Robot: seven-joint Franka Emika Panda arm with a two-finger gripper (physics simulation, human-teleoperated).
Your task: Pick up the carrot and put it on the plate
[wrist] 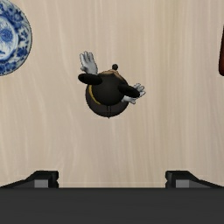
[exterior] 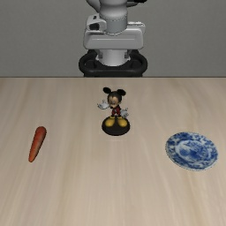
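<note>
Wrist view showed the gripper [wrist: 112, 178] spread wide, holding nothing; the Mickey Mouse figurine [wrist: 108, 90] stood ahead of the fingers [wrist: 42, 178], between the blue-patterned plate [wrist: 10, 37] and carrot [wrist: 220, 48].

A pale wooden table [exterior: 71, 185] with fine, faint grain spreads across the whole foreground under soft, even light that casts only weak shadows, and behind its far edge rises a plain, uniformly grey wall [exterior: 35, 35]

arm [exterior: 113, 35] held high, fingers [wrist: 41, 178] spread wide, pointing down.
</note>
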